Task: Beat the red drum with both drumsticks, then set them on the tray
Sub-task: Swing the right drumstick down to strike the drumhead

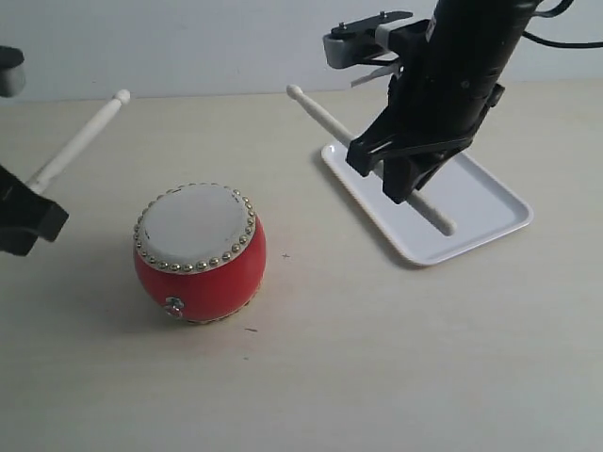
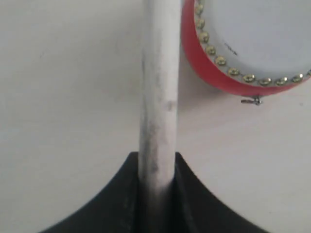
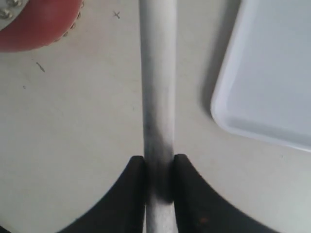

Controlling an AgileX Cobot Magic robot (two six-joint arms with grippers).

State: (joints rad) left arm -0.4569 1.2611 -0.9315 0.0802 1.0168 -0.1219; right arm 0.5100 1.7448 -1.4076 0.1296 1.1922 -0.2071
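- Left claw [image 1: 28, 202]: closed narrow on the left drumstick [image 1: 80, 139], gripped near its butt. The rounded tip points up and away, off to the side of the red drum [image 1: 200, 252] and clear of it.
- Right claw [image 1: 396, 174]: clamped on the right drumstick [image 1: 325, 115] along the shaft. The tip angles toward the far edge of the table [image 1: 377, 358], and the butt end reaches over the tray [image 1: 490, 202]. I cannot tell whether that end touches the tray.
- Red drum: upright on the table, toward my left side, skin up. Neither stick touches it.
- Tray: flat on the table on my right, well apart from the drum. No stick lies loose in it.
- Step in hand, my judgement: both sticks are secured, but the beating is not done. The right arm's position beside the tray suggests its stick has just been picked up.
- Next move calls for: carrying the right stick away from the tray toward the drum, my fingers kept shut. The left stick stays by the drum, to beat it along with the right one.
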